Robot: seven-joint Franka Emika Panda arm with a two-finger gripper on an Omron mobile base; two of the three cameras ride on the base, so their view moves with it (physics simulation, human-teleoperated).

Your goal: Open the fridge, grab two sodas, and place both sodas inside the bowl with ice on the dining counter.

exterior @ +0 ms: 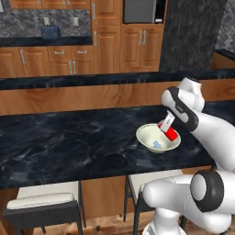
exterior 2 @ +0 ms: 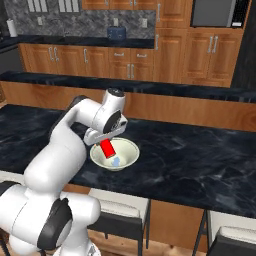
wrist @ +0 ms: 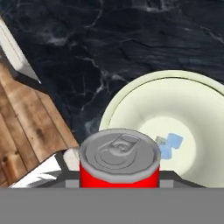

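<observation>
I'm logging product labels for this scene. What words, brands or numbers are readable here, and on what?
None are readable.
Red can, held in the claw over the bowl: plain red side and grey top, no print.
Microwave and dining counter: no legible markings.

Our arm (exterior: 202,124) reaches forward from the base and bends at the elbow, wrist angled downward. Our gripper (exterior: 168,129) points down and away, its fingers (exterior: 169,120) clamped on a red can (wrist: 119,162).
</observation>
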